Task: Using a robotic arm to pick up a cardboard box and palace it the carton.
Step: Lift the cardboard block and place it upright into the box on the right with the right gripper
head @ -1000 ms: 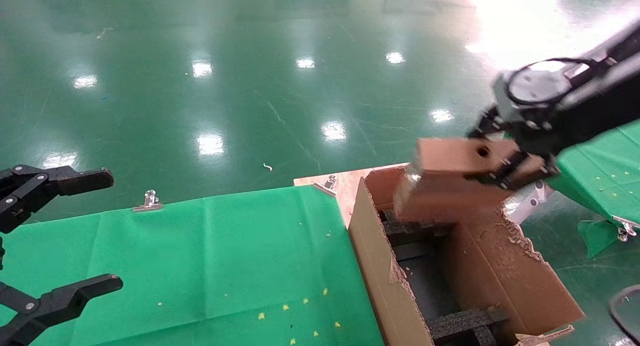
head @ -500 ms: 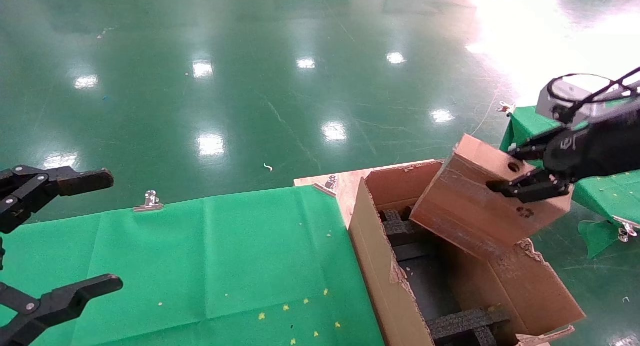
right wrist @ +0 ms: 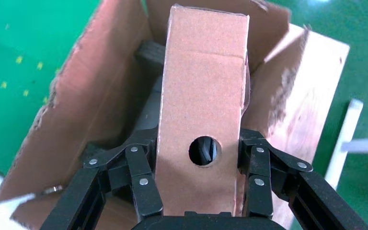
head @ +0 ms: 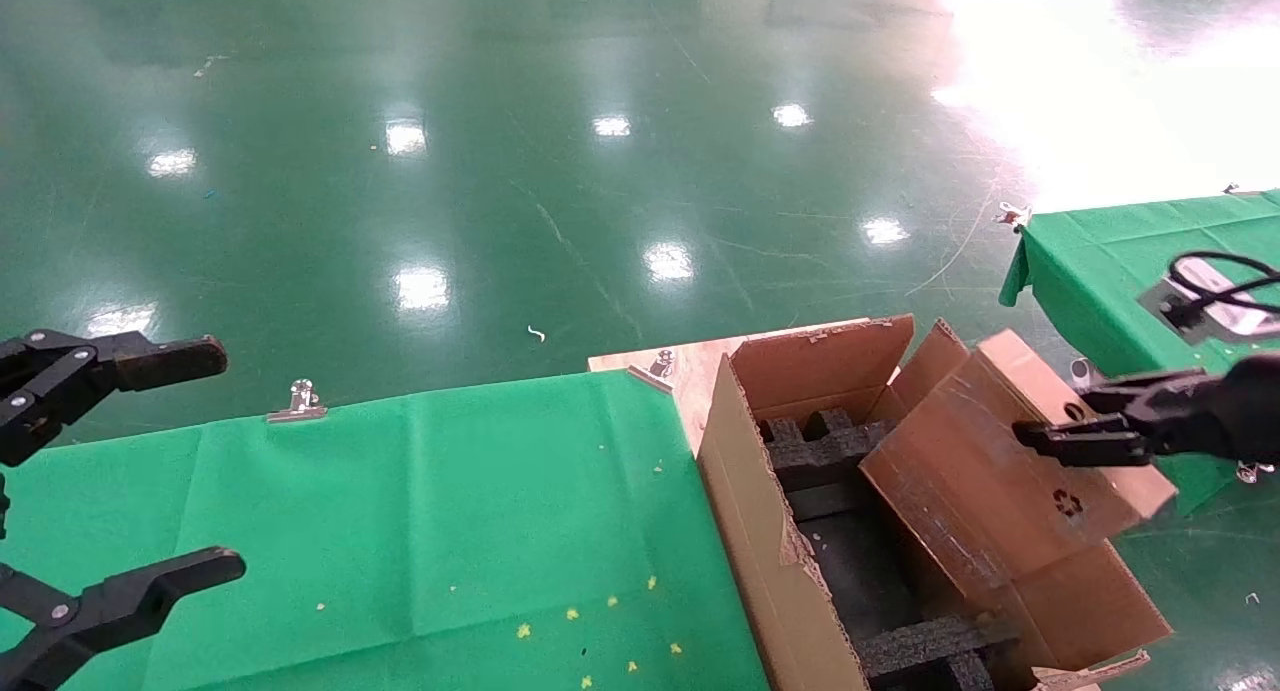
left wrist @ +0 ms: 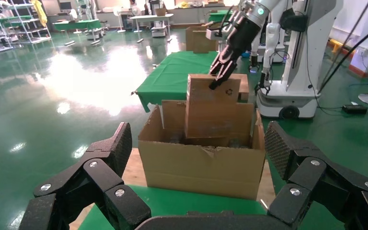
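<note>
The carton sits at five o'clock, mouth open, foam blocks lining the bottom. The cardboard box hangs tilted, low end inside the carton, high end out toward three o'clock. The right gripper is clamped across it, fingers either side of the hole. Risk: that low corner could jam on foam or the ragged flap. Room is tight. The left gripper idles spread wide at nine o'clock.

A table of bare wood carries a green cloth, held at its far edge by metal clips. Beside the cloth, the carton stands on the wood.
</note>
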### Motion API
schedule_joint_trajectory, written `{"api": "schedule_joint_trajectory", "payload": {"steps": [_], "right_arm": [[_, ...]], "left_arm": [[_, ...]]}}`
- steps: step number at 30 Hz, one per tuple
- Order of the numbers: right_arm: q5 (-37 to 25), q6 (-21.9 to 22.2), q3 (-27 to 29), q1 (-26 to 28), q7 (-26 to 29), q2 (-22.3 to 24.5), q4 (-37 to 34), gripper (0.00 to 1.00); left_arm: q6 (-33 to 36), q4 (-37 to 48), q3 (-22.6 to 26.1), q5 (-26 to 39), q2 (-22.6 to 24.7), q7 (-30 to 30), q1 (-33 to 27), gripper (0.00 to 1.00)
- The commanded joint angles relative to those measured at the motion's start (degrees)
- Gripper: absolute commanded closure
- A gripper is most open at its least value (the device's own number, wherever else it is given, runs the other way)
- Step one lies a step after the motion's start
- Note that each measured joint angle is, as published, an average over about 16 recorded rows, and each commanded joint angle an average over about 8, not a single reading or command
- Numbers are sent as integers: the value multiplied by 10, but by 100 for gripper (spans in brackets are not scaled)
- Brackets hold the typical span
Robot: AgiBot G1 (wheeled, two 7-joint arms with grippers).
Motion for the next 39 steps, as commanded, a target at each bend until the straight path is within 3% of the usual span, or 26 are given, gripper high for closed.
{"api": "schedule_joint_trajectory", "payload": {"steps": [1,7,15,25,39], "right_arm": [[-5,23,-3,0,28,24,26,100],[-42,50,-4,13,91,61,88,100],[-58,57,-5,16,102,71,108,100],[-54,58,-9,10,110,57,92,100],[-105,102,-45,-29,206,-11,55,100]], "left_arm": [[0,0,0,0,0,0,0,0],[0,0,0,0,0,0,0,0],[0,0,0,0,0,0,0,0],[0,0,0,0,0,0,0,0],[0,0,0,0,0,0,0,0]]}}
